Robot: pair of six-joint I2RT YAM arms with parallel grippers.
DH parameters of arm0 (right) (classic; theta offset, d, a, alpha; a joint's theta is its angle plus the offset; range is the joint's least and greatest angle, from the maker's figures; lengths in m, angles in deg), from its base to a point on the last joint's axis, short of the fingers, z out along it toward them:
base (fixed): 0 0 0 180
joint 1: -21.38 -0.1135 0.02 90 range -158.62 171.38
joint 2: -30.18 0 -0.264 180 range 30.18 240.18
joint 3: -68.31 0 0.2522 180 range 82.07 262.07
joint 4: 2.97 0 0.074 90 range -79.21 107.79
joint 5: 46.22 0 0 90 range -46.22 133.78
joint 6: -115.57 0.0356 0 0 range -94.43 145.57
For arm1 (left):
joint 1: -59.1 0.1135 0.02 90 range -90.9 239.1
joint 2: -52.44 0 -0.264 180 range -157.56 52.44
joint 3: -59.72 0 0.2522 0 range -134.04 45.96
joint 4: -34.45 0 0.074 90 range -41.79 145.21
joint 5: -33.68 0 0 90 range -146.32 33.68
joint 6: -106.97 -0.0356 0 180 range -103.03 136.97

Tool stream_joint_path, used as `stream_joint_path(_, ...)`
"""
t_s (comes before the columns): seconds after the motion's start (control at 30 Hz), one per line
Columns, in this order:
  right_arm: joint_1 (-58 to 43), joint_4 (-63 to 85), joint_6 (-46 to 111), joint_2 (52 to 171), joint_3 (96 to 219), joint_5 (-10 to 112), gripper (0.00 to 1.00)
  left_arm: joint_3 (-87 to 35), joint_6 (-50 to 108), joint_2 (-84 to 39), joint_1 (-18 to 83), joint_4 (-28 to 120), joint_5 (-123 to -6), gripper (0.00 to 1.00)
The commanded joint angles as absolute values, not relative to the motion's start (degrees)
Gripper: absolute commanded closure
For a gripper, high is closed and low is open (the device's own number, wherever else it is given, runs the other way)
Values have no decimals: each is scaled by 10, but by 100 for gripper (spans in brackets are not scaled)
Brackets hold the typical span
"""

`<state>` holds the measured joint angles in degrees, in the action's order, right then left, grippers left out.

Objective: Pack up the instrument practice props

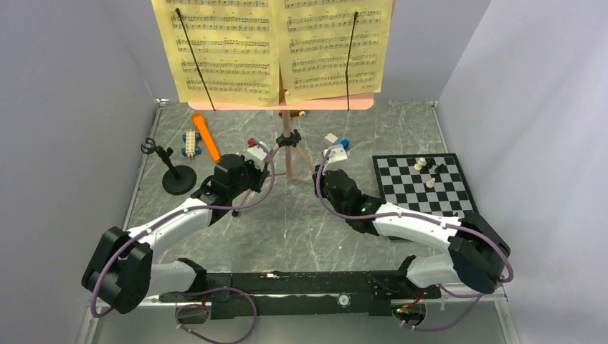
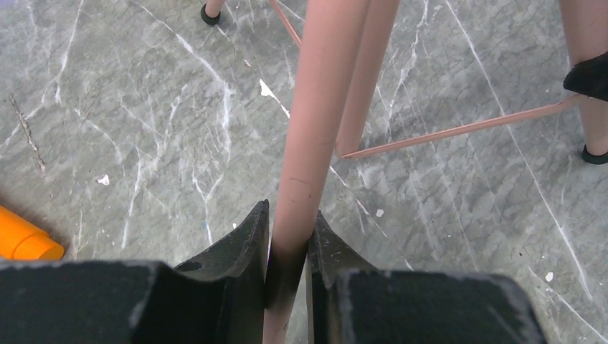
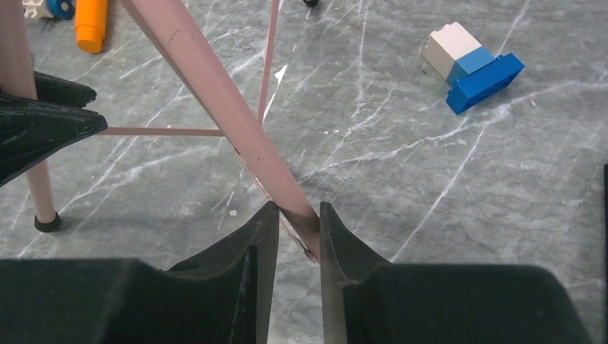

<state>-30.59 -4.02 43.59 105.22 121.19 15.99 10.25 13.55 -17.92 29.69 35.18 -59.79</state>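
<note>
The pink music stand (image 1: 288, 147) stands upright mid-table on its tripod legs, with the yellow sheet-music pages (image 1: 276, 46) on its desk. My left gripper (image 1: 249, 185) is shut on the stand's left leg (image 2: 315, 129), with both jaws pressed against the tube (image 2: 290, 211). My right gripper (image 1: 321, 174) is closing on the right leg (image 3: 215, 93) near its lower end (image 3: 298, 206). The orange microphone (image 1: 206, 136) lies flat at the back left; its tip also shows in the left wrist view (image 2: 21, 240). The black round-based mic stand (image 1: 177, 177) stands left of my left arm.
A chessboard (image 1: 401, 193) with a few pieces lies at the right. Blue-and-white toy blocks sit beside the microphone (image 1: 191, 143) and right of the stand (image 1: 337, 145), the latter also in the right wrist view (image 3: 473, 64). Grey walls enclose the table.
</note>
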Motion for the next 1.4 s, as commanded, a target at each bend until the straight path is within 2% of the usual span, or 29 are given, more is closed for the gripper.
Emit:
stream_joint_path(0.0,-350,16,494,1027,1193,202,100,92,217,-209,325,330,-543,100)
stream_joint_path(0.27,-351,6,504,1055,1190,221,100,101,293,-217,324,360,-508,100)
stream_joint_path(0.47,-350,5,491,1044,1187,217,100,108,292,-206,323,348,-526,100)
stream_joint_path(0.5,-350,7,485,1037,1188,215,95,107,289,-204,323,348,-534,100)
stream_joint_path(0.57,-350,8,461,1018,1191,218,66,102,282,-201,323,352,-547,100)
stream_joint_path(0.63,-350,7,443,996,1195,208,47,99,276,-197,320,354,-555,100)
stream_joint_path(0.7,-348,4,420,980,1201,184,36,98,265,-193,316,355,-558,100)
stream_joint_path(0.8,-331,-1,390,973,1223,170,28,98,241,-191,300,359,-545,100)
stream_joint_path(1.03,-256,-23,360,1034,1283,212,26,96,219,-207,264,372,-506,100)
stream_joint_path(1.37,-234,-17,352,1130,1333,281,38,84,192,-204,259,405,-516,100)
